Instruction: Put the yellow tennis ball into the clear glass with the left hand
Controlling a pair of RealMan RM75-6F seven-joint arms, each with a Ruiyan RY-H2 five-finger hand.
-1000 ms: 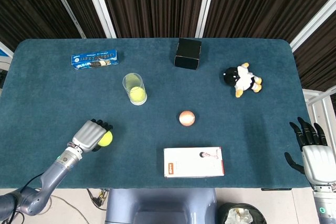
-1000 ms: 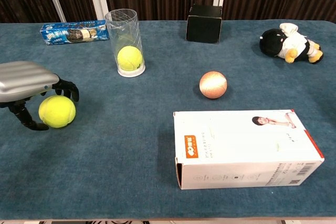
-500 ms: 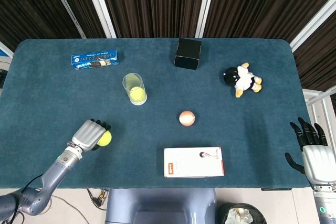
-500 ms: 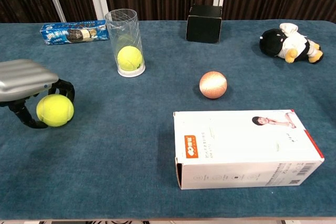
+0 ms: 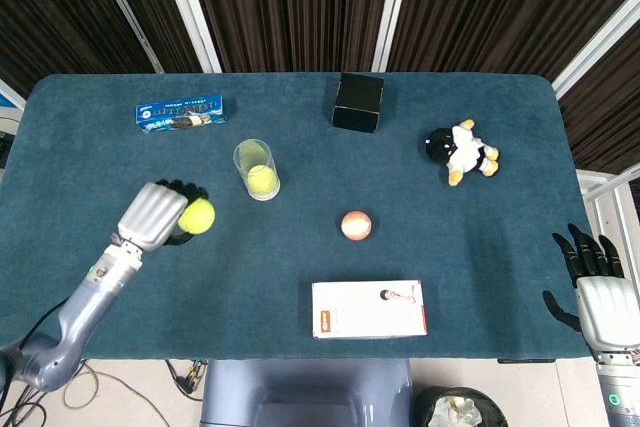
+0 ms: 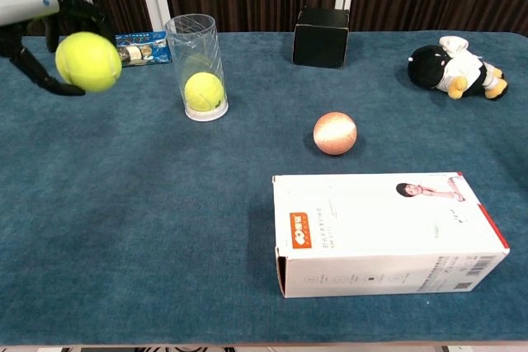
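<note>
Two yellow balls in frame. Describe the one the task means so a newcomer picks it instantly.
Start at the clear glass on the blue table's left half. Just left of it, the left hand holds the yellow tennis ball in the air. The other yellow ball already sits inside the glass.

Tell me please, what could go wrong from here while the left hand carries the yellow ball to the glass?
1. The clear glass already holds a yellow ball; the carried tennis ball may not fit and could sit high or roll off.
2. The glass is tall and narrow, so the left hand might knock it over.
3. The ball looks held only at the fingertips and may slip.
</note>
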